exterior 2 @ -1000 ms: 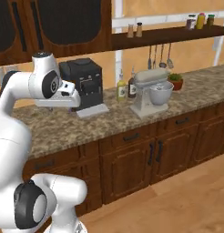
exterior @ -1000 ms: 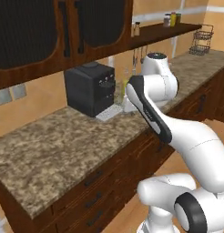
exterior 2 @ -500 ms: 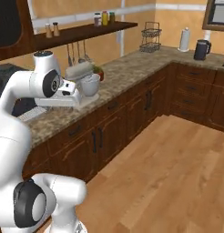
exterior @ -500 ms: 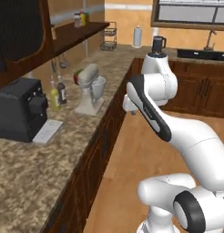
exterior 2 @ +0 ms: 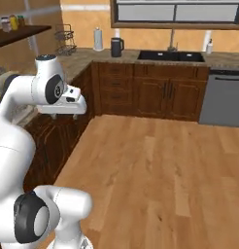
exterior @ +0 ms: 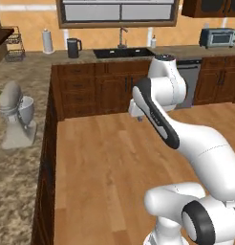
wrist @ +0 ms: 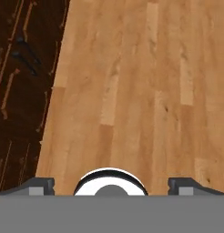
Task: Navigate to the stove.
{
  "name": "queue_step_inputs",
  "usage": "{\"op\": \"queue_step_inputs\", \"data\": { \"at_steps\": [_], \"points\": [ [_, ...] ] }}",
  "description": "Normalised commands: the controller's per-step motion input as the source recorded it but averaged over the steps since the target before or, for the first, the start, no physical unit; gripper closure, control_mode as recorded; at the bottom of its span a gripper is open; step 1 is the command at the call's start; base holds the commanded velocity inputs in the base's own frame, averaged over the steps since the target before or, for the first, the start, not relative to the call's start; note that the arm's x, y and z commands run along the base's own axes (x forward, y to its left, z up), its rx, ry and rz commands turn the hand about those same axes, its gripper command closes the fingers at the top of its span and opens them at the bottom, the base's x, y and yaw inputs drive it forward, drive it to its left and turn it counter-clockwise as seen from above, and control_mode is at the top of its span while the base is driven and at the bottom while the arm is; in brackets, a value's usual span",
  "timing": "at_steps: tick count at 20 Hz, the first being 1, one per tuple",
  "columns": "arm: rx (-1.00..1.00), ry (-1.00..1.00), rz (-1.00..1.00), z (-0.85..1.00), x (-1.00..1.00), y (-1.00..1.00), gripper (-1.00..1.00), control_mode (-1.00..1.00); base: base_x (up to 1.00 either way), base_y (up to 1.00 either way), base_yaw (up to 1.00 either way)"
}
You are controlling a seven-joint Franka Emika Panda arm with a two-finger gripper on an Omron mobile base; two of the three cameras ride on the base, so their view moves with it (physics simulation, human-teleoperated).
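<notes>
The stove is out of view. My gripper (exterior: pixel 137 115) hangs in front of the arm at about counter height, over the open wooden floor (exterior: pixel 119 158). From the other side, the gripper (exterior 2: pixel 65 113) sits beside the dark lower cabinets (exterior 2: pixel 53 141) on the left. Looking down along the hand, the gripper (wrist: pixel 111 184) is open; its fingertips (wrist: pixel 41 184) stand wide apart with only floorboards beyond them.
A stand mixer (exterior: pixel 16 115) stands on the granite counter (exterior: pixel 14 191) at left. Ahead are the sink (exterior 2: pixel 170 56), a black kettle (exterior 2: pixel 116 47), a paper towel roll (exterior 2: pixel 98 39), a grey dishwasher front (exterior 2: pixel 221 99) and a toaster oven (exterior: pixel 217 37).
The whole picture has swung: the base has turned right, away from the counter with the black machine and mixer, toward the sink wall. The arm's pose and the open gripper look the same.
</notes>
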Motion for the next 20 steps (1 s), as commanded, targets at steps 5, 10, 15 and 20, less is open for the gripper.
{"op": "queue_step_inputs", "data": {
  "at_steps": [5,10,15,20],
  "points": [
    [0.00,0.00,0.00,0.00,0.00,0.00,-1.00,1.00,0.18,-0.27,-0.77],
    [0.00,0.00,0.00,0.00,0.00,0.00,-1.00,1.00,0.75,0.05,-0.71],
    [0.00,0.00,0.00,0.00,0.00,0.00,-1.00,1.00,1.00,0.52,-0.36],
    [0.00,0.00,0.00,0.00,0.00,0.00,-1.00,1.00,1.00,0.44,-0.42]
  ]
}}
